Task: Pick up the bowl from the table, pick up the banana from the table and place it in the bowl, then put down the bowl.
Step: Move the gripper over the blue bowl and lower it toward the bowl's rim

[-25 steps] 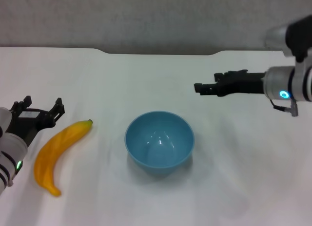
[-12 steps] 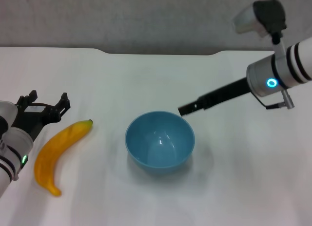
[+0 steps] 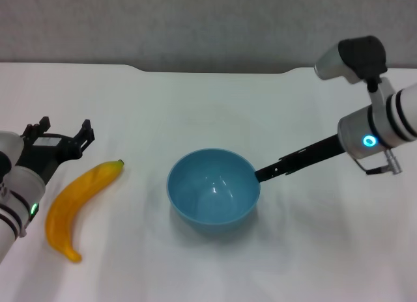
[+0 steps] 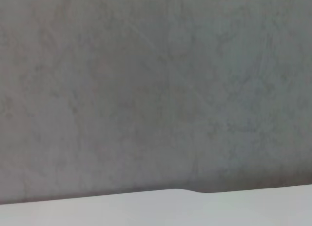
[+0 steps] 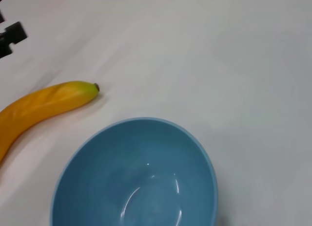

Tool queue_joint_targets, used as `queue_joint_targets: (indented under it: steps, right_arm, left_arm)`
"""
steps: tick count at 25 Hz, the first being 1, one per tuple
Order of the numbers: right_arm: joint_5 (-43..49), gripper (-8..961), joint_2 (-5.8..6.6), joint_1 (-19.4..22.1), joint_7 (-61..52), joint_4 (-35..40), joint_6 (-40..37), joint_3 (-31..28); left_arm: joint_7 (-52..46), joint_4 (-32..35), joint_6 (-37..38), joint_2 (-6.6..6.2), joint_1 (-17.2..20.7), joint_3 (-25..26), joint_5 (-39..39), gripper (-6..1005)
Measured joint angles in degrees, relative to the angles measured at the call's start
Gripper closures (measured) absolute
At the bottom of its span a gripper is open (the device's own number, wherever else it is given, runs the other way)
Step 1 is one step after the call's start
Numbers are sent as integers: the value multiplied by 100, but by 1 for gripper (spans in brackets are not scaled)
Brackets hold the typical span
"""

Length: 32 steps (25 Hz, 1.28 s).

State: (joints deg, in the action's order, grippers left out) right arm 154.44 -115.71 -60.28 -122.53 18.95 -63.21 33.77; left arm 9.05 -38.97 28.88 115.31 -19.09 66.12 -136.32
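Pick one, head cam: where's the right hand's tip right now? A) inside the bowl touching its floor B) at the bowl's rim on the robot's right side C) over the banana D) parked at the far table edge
B: the right hand reaches in low, its tip at the right-side rim of the empty bowl; the banana lies untouched on the table.

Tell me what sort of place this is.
Probably a robot test bench, not a kitchen: a bare white table against a plain grey wall, with only a blue bowl and a banana laid out.

Glossy bowl (image 3: pixel 214 191) (smooth), matt table (image 3: pixel 195 107)
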Motion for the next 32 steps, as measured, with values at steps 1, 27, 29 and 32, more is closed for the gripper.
queue_joint_targets:
  steps: [1, 27, 29, 32]
  right_arm:
    - [-27, 147, -6, -6, 48, -108, 103, 2]
    - [-65, 188, -67, -404, 1064, -1861, 2236, -672]
    - [-64, 193, -66, -390, 1185, -1909, 2327, -795]
    - [-63, 200, -65, -388, 1246, -1966, 2405, -864]
  left_arm:
    - [1, -1, 3, 0, -16, 0, 0, 186]
    - [8, -4, -23, 82, -181, -50, -130, 198]
    - [6, -1, -24, 87, -185, -55, -132, 198]
    - [-25, -10, -24, 86, -190, -57, -132, 200]
